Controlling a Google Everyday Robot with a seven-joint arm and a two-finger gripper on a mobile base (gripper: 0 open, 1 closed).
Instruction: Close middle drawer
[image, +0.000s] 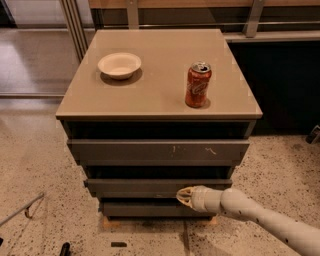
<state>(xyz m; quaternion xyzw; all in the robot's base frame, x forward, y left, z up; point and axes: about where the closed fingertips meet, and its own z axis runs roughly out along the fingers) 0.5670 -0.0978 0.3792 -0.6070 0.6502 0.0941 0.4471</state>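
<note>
The middle drawer (135, 187) is a wide dark-grey plain front below the scratched top drawer front (157, 150). It stands only slightly out from the cabinet, with a thin dark gap above it. My gripper (184, 196) comes in from the lower right on a pale arm and its tip presses against the middle drawer's front, right of centre.
A white bowl (119, 65) and a red soda can (198, 85) stand on the beige cabinet top (155, 95). A narrower bottom drawer front (145, 209) sits below. Speckled floor surrounds the cabinet; a metal rod (22, 211) lies at lower left.
</note>
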